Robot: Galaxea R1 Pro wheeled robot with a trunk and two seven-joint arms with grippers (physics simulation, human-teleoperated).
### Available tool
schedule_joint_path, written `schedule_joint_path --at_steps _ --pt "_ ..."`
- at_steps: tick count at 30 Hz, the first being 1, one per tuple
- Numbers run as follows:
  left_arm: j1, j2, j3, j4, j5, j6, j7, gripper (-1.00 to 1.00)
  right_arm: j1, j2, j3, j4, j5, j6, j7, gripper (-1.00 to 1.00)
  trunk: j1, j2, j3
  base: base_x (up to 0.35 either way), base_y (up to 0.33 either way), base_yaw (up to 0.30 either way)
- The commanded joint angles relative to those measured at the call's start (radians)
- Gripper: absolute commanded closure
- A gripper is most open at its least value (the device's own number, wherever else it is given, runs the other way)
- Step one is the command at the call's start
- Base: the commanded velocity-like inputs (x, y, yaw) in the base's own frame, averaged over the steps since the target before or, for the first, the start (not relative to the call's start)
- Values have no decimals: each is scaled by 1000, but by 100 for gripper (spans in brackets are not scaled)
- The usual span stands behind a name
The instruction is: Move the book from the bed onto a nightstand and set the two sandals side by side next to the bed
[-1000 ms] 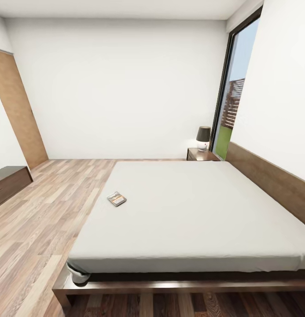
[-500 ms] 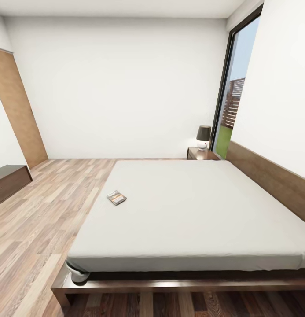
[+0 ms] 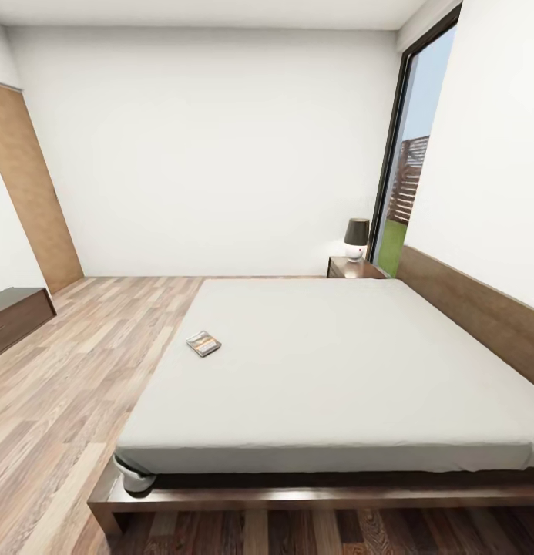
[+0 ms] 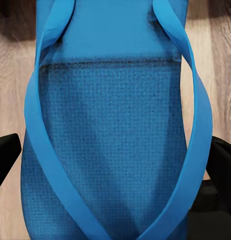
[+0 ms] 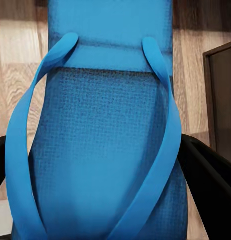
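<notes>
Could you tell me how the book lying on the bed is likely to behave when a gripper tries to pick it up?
The book looks thin and small, so it is probably light and somewhat bendy. It lies flat on the soft grey mattress, so its edge may be hard to get under, and it might slide when nudged. Being flat, it should not roll or tip.

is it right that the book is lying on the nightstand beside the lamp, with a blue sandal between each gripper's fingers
Not quite. The head view shows the book lying on the bed's mattress, near its left edge, not on the nightstand beside the lamp. The rest holds: each wrist view shows a blue sandal between the fingers.
</notes>
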Motion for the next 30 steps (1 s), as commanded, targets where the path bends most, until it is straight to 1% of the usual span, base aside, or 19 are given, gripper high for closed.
schedule_joint_path --at_steps 1,10,21,28,30 --pt "-1 0 -9 0 8 -3 5 100 -1 0 8 0 -12 -5 -2 100 4 -8 -4 0 0 0" --pt "-2 0 -9 0 8 -3 5 100 -1 0 7 -1 -12 -3 -25 100 38 -71 -33 0 0 0" --pt "-2 1 -9 0 8 -3 5 100 -1 -2 9 -1 -12 -3 -28 100 81 -148 -67 0 0 0" --pt "-2 1 -9 0 8 -3 5 100 -1 -11 9 -11 -12 -3 -17 100 107 -197 -89 0 0 0" --pt "-2 1 -9 0 8 -3 5 100 -1 -12 12 -20 -12 -5 -1 100 115 -211 -95 0 0 0"
